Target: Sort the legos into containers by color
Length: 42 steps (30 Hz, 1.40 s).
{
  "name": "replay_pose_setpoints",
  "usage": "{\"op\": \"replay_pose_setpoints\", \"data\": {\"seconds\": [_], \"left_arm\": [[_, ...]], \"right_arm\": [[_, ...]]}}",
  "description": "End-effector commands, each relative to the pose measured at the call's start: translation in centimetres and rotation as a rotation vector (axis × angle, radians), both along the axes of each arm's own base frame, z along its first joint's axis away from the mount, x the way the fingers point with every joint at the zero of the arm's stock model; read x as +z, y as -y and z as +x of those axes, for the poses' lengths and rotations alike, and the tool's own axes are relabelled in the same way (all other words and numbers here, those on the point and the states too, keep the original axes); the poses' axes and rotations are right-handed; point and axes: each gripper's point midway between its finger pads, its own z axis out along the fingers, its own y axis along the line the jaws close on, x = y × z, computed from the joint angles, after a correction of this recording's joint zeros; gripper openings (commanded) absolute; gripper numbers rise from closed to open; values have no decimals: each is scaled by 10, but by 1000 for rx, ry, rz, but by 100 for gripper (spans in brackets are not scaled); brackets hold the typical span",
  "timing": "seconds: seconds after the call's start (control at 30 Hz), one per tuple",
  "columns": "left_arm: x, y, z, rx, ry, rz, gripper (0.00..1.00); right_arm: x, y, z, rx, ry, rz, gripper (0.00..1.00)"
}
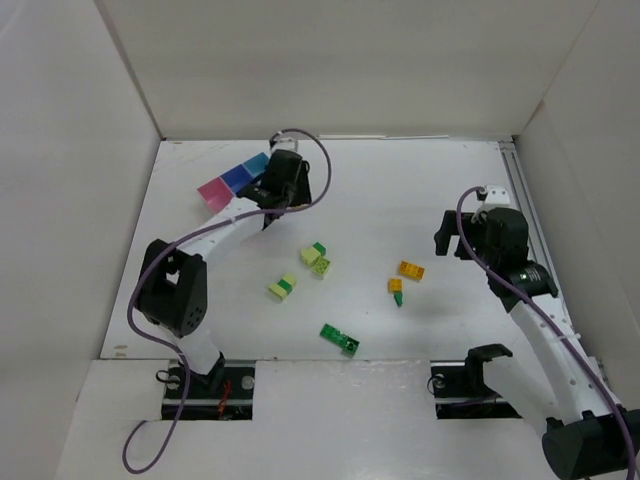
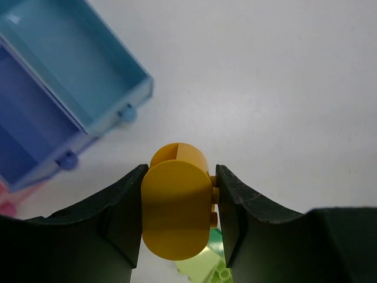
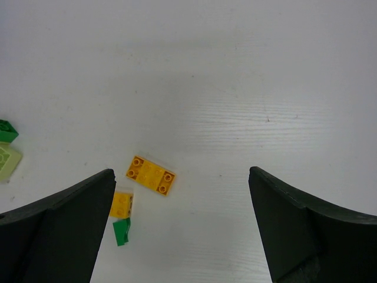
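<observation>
Fingers [image 2: 121, 221] of your left gripper [image 2: 178, 221] pinch an orange-yellow brick [image 2: 177, 206] by its sides. It is smooth, glossy plastic with a rounded face toward the camera and small studs on its 3 o'clock side. A lime-green piece [image 2: 203, 266] peeks out beneath it at 5 o'clock, and you cannot tell whether the two are joined. At 10 o'clock from the brick sit the bins [image 2: 76, 71]: thin-walled rectangular trays, pale blue next to darker blue, with a sliver of pink at the view's 8 o'clock edge and little round pegs on their outer walls. From above, that cluster sits at 11 o'clock on the table [image 1: 400, 190], with your left gripper just beside it. Your right gripper [image 3: 181, 174] hangs with its fingers spread wide, gripping nothing, over a flat orange plate [image 3: 151, 175] with studs at its corners. A smaller orange brick [image 3: 121, 204] and a dark green brick [image 3: 121, 231] lie at 7 o'clock from the plate. More loose bricks [image 1: 321, 267], pale yellow, lime and dark green, lie mid-table.
</observation>
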Motion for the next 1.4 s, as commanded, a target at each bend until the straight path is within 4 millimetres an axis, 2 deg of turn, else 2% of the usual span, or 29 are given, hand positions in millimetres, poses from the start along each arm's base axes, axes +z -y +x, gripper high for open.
{"op": "replay_pose_setpoints", "data": {"seconds": [0.0, 0.03, 0.07, 0.13, 0.17, 0.23, 0.27, 0.33, 0.37, 0.4, 0.43, 0.47, 0.53, 0.57, 0.6, 0.77, 0.9, 0.97, 1.0, 1.07, 1.1, 1.13, 1.17, 1.2, 1.23, 1.3, 1.33, 1.37], "left_arm": [[56, -19, 45, 133, 132, -121, 25], [50, -26, 57, 156, 128, -116, 25], [60, -39, 73, 191, 156, -129, 25], [61, -47, 88, 222, 166, -141, 26], [53, -57, 98, 266, 159, -132, 26], [58, -63, 112, 286, 175, -138, 29], [47, -68, 119, 303, 161, -124, 29], [45, -80, 131, 338, 164, -113, 29], [41, -79, 134, 338, 158, -110, 29], [28, -86, 137, 352, 139, -99, 29], [38, -85, 144, 343, 166, -125, 31], [31, -85, 145, 343, 155, -120, 33], [31, -85, 146, 343, 166, -126, 38], [33, -84, 147, 343, 174, -130, 48], [33, -84, 147, 343, 174, -130, 53], [35, -84, 149, 338, 185, -127, 60], [33, -84, 144, 328, 162, -123, 66], [45, -80, 136, 294, 171, -139, 70], [44, -79, 131, 281, 163, -145, 78], [53, -76, 123, 256, 173, -167, 84], [72, -74, 114, 232, 196, -193, 88], [68, -70, 104, 220, 188, -191, 94], [72, -65, 96, 196, 193, -204, 100], [92, -58, 83, 163, 230, -217, 100], [82, -43, 66, 113, 204, -210, 100], [86, -26, 46, 27, 217, -198, 100], [99, -8, 28, -31, 232, -223, 100], [88, -1, 16, -71, 209, -210, 100]], "right_arm": [[23, -5, 13, 31, 136, 22, 99], [23, -7, 13, 35, 135, 34, 99], [28, -7, 14, 35, 158, 38, 99], [27, -8, 15, 31, 163, 48, 99], [25, -6, 16, 22, 154, 43, 99], [24, -5, 19, 8, 154, 48, 99], [21, -5, 20, -6, 142, 53, 99], [23, -3, 24, -15, 147, 49, 99], [20, -3, 25, -15, 138, 48, 99], [21, -4, 28, -20, 132, 56, 99], [23, -5, 29, -20, 144, 58, 99], [17, -5, 32, -21, 122, 55, 99], [18, -6, 36, -20, 123, 55, 99], [20, -6, 39, -20, 123, 55, 99], [13, -8, 41, -13, 100, 55, 99], [-4, -7, 43, -12, 31, 34, 99], [-11, -5, 40, -45, -1, 47, 98], [-17, -5, 35, -53, -32, 53, 95], [-19, -5, 33, -58, -45, 59, 94], [-37, -3, 26, -75, -124, 48, 88], [-44, -2, 23, -76, -156, 42, 85], [-49, -3, 20, -69, -181, 42, 80], [-58, -5, 18, -67, -216, 49, 80], [-58, -14, 17, -19, -221, 57, 80], [-68, -19, 13, 12, -251, 49, 80], [-69, -26, 16, 78, -232, 26, 84], [-73, -31, 15, 121, -246, 22, 86], [-72, -42, 15, 189, -240, -7, 91]]}}
